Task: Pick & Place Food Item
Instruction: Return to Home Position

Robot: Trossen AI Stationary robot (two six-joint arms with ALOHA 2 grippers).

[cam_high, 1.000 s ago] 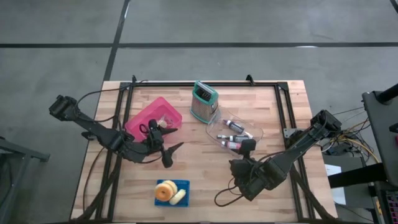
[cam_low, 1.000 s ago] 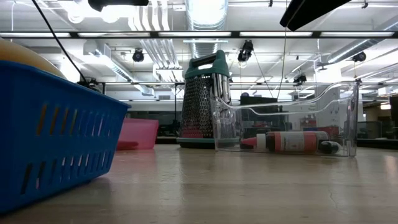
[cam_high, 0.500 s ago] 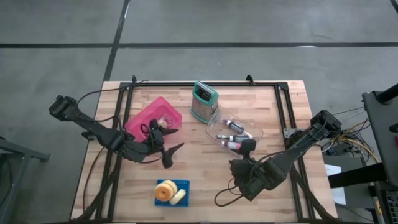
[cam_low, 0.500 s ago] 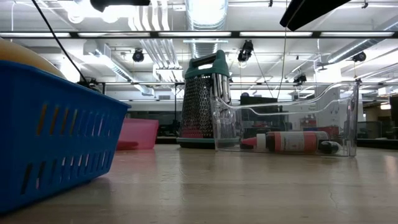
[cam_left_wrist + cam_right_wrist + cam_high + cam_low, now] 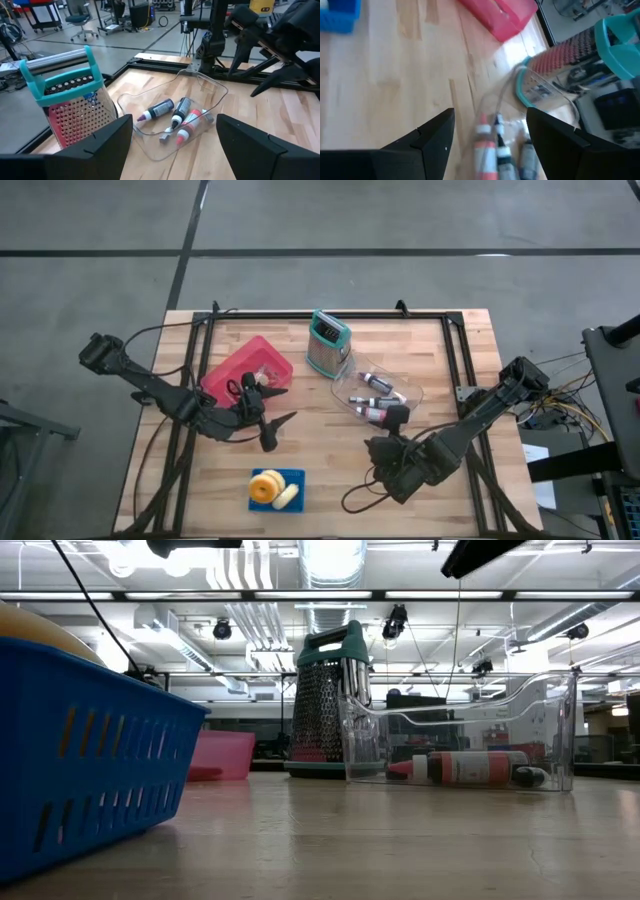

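Note:
A blue basket (image 5: 297, 475) near the table's front edge holds a donut (image 5: 265, 487) and a pale yellow piece (image 5: 287, 497); the low view shows the basket (image 5: 90, 770) close up at its left. My left gripper (image 5: 280, 430) hangs open above the bare wood, beside the pink bin (image 5: 247, 370); nothing is between its fingers (image 5: 172, 150). My right gripper (image 5: 398, 415) stands open above the near end of the clear tray (image 5: 412, 392). It slants down toward the tubes (image 5: 487, 150) in the tray and touches nothing.
A metal grater with a teal handle (image 5: 328, 343) stands at the back centre, beside the clear tray of tubes (image 5: 175, 112). The pink bin (image 5: 502, 17) lies at the back left. A black frame (image 5: 455, 350) runs along the table's edges. Bare wood lies between both grippers and the basket.

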